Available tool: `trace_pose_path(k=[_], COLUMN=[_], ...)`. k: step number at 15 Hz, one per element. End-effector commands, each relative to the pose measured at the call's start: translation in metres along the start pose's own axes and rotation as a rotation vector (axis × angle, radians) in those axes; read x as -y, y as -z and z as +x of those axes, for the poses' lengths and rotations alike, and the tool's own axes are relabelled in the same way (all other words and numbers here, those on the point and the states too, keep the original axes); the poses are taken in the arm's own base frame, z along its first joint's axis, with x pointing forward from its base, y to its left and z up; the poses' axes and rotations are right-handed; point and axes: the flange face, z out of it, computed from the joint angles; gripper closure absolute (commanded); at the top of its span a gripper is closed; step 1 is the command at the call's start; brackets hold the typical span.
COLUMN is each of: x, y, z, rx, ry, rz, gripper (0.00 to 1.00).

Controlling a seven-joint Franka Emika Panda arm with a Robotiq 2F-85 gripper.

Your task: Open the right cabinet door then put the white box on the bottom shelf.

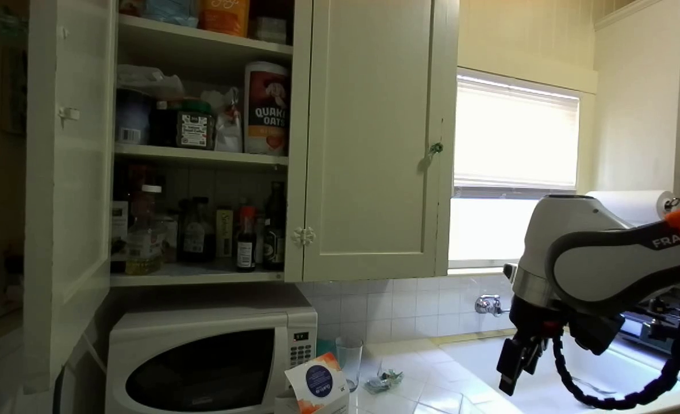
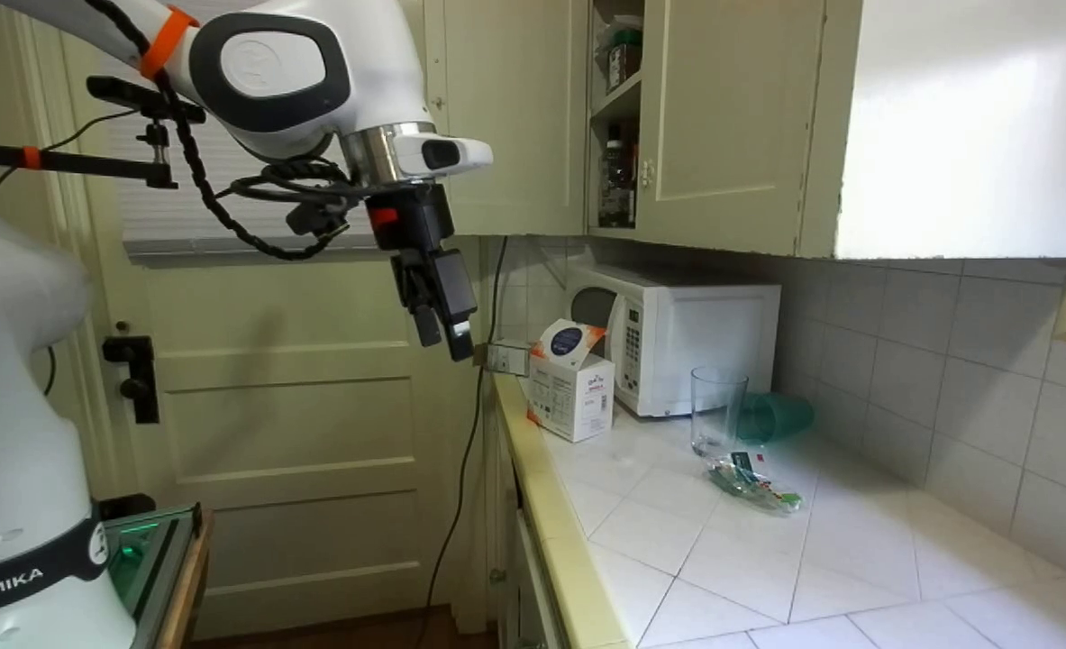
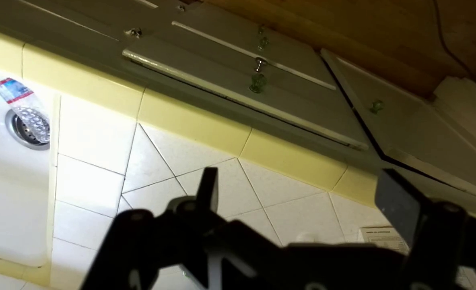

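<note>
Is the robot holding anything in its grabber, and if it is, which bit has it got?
Nothing is held. The gripper is open and empty; the white box stands on the counter, apart from it.

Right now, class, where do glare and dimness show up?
In an exterior view, the window blind glares white and the red-capped bottle sits dim; in an exterior view, the cabinet's end panel is bleached; in the wrist view, the gripper is underexposed.

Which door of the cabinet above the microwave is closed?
The right cabinet door, nearer the window: it covers its side of the cabinet, while the left door stands open, baring stocked shelves.
</note>
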Motion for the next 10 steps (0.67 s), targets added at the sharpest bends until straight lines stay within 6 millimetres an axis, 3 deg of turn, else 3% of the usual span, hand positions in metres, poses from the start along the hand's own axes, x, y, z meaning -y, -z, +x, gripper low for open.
trace_pose_path(k=[1, 10], x=[-0.001, 0.018], y=[0.007, 0.003], z=[0.007, 0.041], rx=[-0.05, -0.158], ry=[-0.04, -0.046], rz=[0.038, 0.127], gripper=[0.0, 0.0])
